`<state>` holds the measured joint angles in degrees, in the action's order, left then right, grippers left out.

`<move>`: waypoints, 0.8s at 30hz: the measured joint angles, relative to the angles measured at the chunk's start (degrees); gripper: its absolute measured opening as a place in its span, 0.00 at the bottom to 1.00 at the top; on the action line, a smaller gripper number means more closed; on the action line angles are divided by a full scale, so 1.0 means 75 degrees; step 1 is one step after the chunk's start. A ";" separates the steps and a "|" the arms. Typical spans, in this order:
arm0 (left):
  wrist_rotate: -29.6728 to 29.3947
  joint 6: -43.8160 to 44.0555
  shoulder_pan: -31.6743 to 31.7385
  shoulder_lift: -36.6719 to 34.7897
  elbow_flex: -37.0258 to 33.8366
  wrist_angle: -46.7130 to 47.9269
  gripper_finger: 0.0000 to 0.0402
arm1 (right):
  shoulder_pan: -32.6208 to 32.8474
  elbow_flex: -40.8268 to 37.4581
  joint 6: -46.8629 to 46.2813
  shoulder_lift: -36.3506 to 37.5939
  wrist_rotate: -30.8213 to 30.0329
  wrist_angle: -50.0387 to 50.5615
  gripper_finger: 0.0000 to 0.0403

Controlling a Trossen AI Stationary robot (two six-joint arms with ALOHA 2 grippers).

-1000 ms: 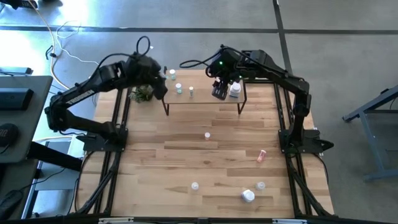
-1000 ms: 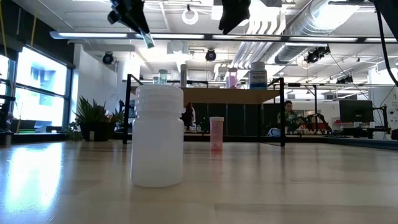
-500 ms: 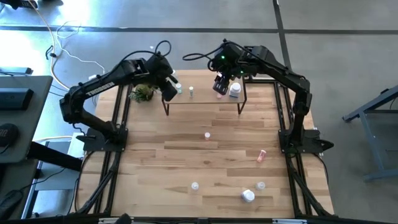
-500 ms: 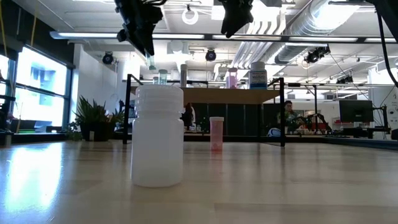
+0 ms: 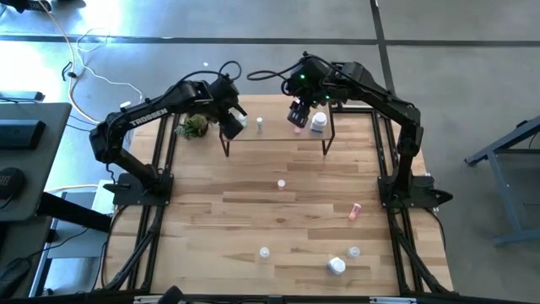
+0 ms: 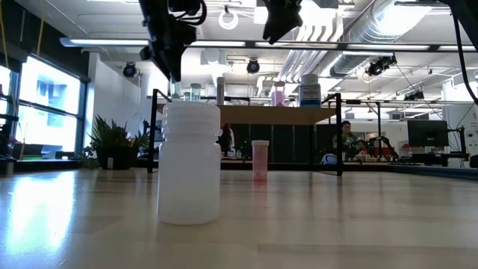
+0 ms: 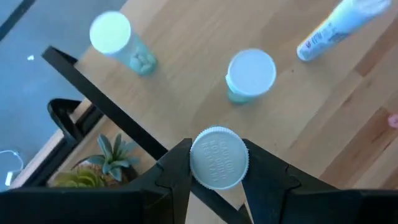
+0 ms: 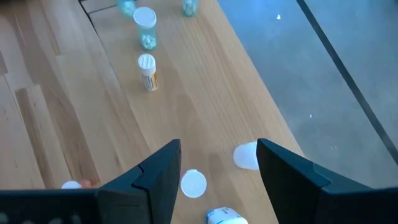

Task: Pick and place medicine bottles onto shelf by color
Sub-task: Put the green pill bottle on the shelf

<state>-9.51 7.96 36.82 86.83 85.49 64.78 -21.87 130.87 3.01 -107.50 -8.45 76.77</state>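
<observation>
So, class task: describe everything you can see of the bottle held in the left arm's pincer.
The bottle shows mainly as a round white ribbed cap with faint raised lettering; its body is hidden beneath. It looks plastic and is seen cap-on. The left pincer clamps it between two dark fingers, holding it over the left end of the light-wood shelf.

White-capped green medicine bottles [image 7: 250, 76] on light-wood shelf [image 7: 186, 74]; pink bottle [image 5: 354, 211] on tabletop; dark black grippers [image 7: 214, 180].
</observation>
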 joint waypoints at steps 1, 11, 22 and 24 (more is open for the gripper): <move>0.0088 0.0035 -0.0003 0.0000 0.0000 0.0064 0.28 | 0.0000 0.0000 0.0000 0.0000 0.0000 -0.0031 0.50; 0.0588 0.0352 -0.0168 0.0003 0.0000 0.0334 0.28 | 0.0000 0.0000 -0.0085 0.0000 0.0003 -0.0108 0.50; 0.0283 0.0463 -0.0478 0.0365 -0.0001 0.0444 0.28 | -0.0002 0.0000 -0.0161 0.0000 0.0003 -0.0108 0.50; 0.0152 0.0461 -0.0481 0.0353 -0.0001 0.0481 0.28 | -0.0002 0.0000 -0.0151 0.0000 0.0003 -0.0108 0.50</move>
<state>-8.37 11.42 33.21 89.47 85.49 68.39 -21.88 130.87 1.87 -107.50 -8.43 75.96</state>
